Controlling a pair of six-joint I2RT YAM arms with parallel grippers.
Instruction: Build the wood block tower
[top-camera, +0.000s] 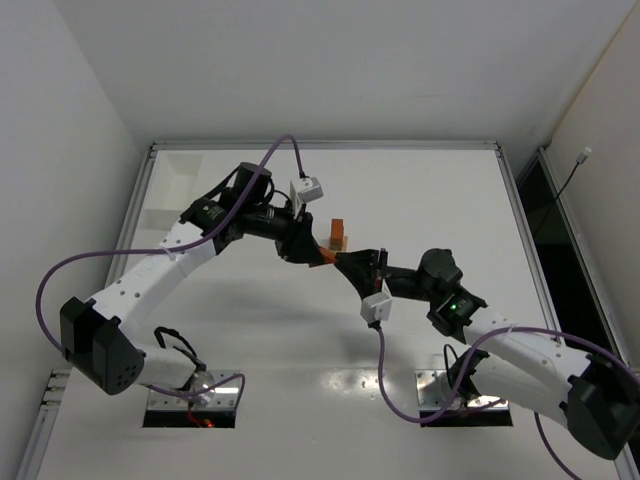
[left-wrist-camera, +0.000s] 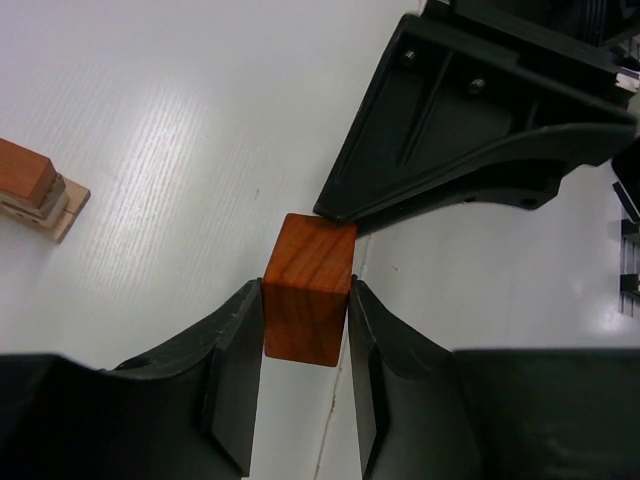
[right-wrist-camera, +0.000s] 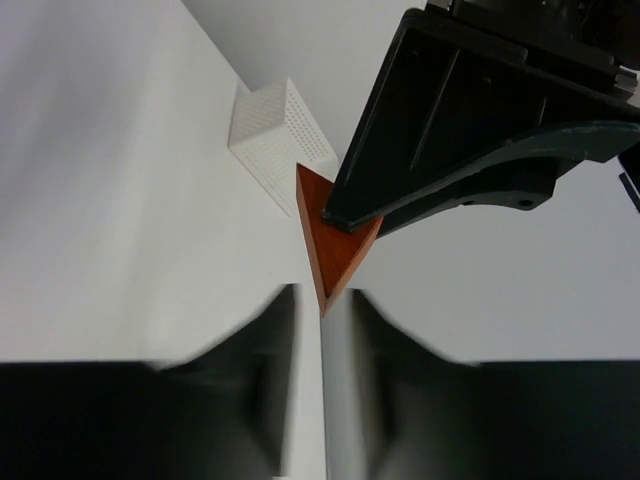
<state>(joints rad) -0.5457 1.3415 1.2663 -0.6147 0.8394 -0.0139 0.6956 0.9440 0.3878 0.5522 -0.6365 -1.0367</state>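
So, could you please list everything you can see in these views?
wedge: one, reddish-brown, between the two tools
wood block tower: one, just started, reddish-brown block on pale tan blocks, on the table beside the tools
tray: one, white, perforated, far across the table
table: one, white, under everything
cables: two, purple, looping over the table
left tool: one, black, shut on the wedge
right tool: one, black, at the wedge's tip, grip unclear

Left arm (top-camera: 150, 270) and right arm (top-camera: 520, 350): white shells with chunky black joints, bolted at the table's (top-camera: 420, 190) near edge. Purple cables (top-camera: 379, 365) loop off both. A small red spot shows on the right one, and screw heads dot its black finger (left-wrist-camera: 450, 130).
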